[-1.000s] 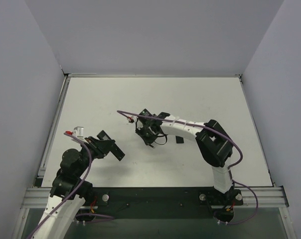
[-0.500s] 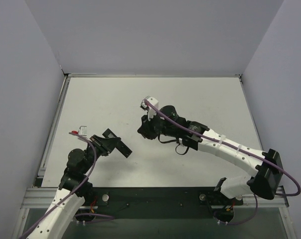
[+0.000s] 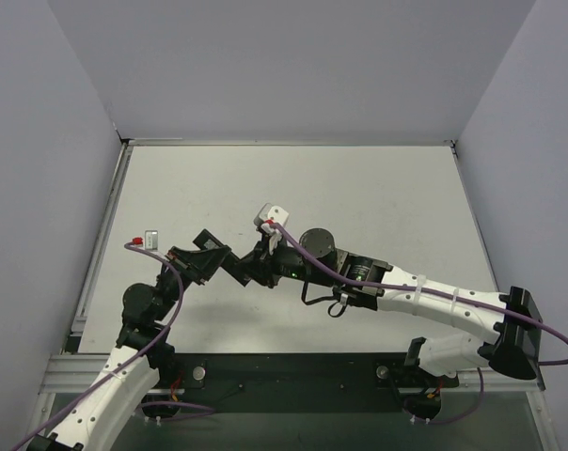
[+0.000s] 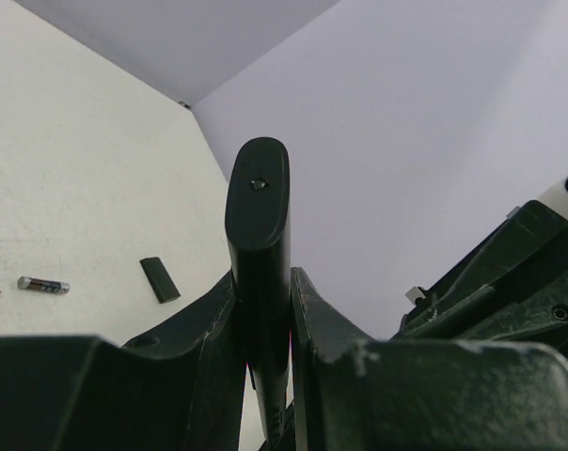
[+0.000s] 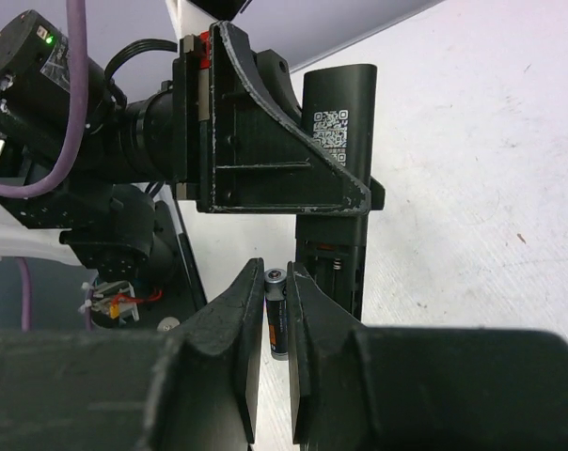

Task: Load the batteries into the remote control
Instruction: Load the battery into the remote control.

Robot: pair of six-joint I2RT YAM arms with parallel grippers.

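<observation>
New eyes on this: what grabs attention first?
Left of centre, the left fingers clamp the remote control, its battery bay open. The right fingers pinch one battery right by that bay. A second battery and the black cover lie on the table.

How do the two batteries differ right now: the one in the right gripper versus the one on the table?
The held battery is pinched in the right gripper, off the table; the loose battery lies free on the table. The held battery sits beside the remote control's open bay; the loose battery lies flat near the cover piece. Both are slim dark cylinders.
</observation>
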